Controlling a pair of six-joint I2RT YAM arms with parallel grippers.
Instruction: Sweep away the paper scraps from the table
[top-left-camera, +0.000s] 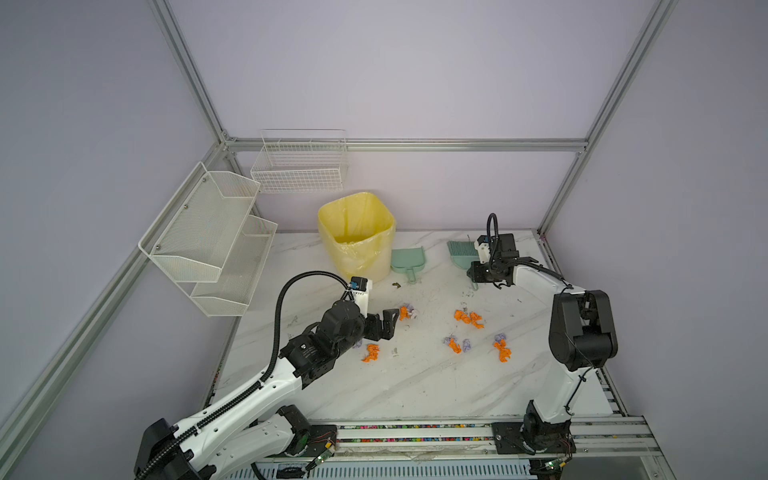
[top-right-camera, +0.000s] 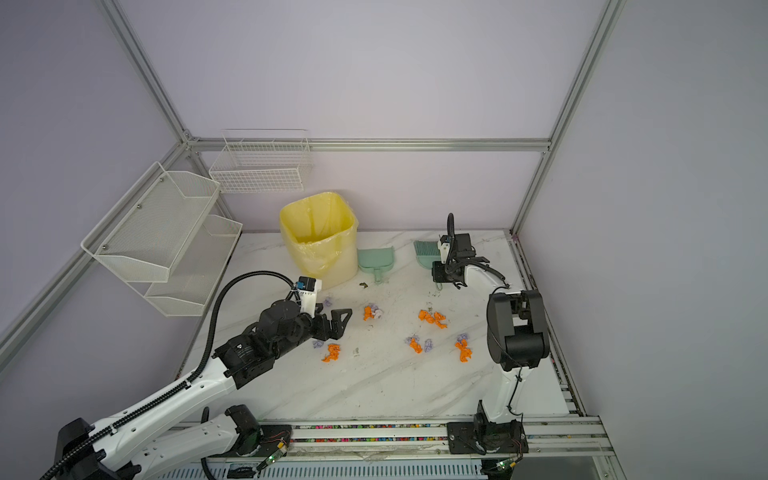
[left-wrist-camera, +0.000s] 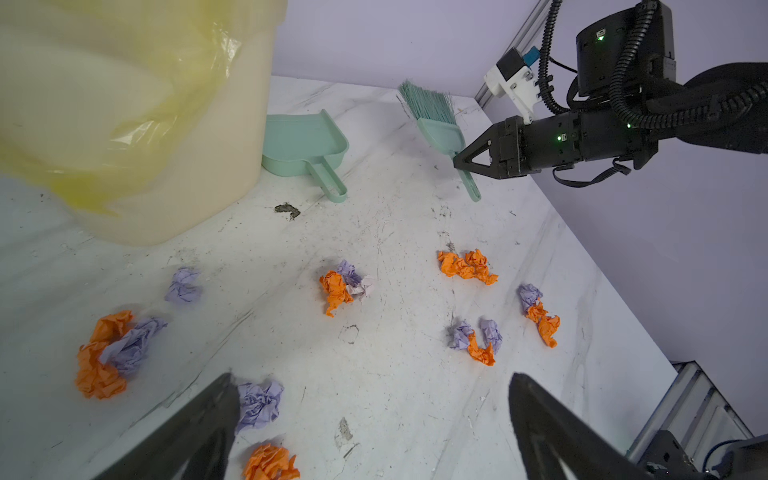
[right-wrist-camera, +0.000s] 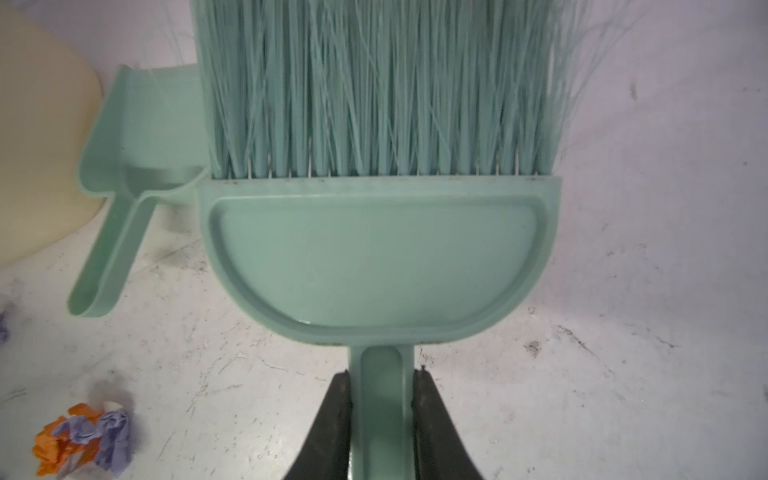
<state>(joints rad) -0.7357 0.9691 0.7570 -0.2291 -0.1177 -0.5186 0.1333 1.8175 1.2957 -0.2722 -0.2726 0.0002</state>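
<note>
Two grippers: we see the right gripper (right-wrist-camera: 382, 380) clamp the hand brush (right-wrist-camera: 374, 257) by its handle, the left gripper (left-wrist-camera: 372, 378) agape over paper scraps (left-wrist-camera: 338, 286).

A: What do the arms look like?
B: The left arm (top-left-camera: 249, 397) and right arm (top-left-camera: 536, 282) match: white shell links, bulky black joint housings. Small round holes dot the left one's white link.
A: Cabling?
B: A black ribbed hose (top-left-camera: 280, 307) runs along the left arm; a thinner black hose (top-left-camera: 492, 224) is on the right wrist.
A: The ends?
B: The left gripper (left-wrist-camera: 374, 377) and right gripper (left-wrist-camera: 459, 162) are black, fingers tapering, with triangular cut-outs. Each wrist bears a white camera mount (top-left-camera: 360, 294) with a blue patch. Green lights (left-wrist-camera: 600, 37) glow on the right arm's housings.
</note>
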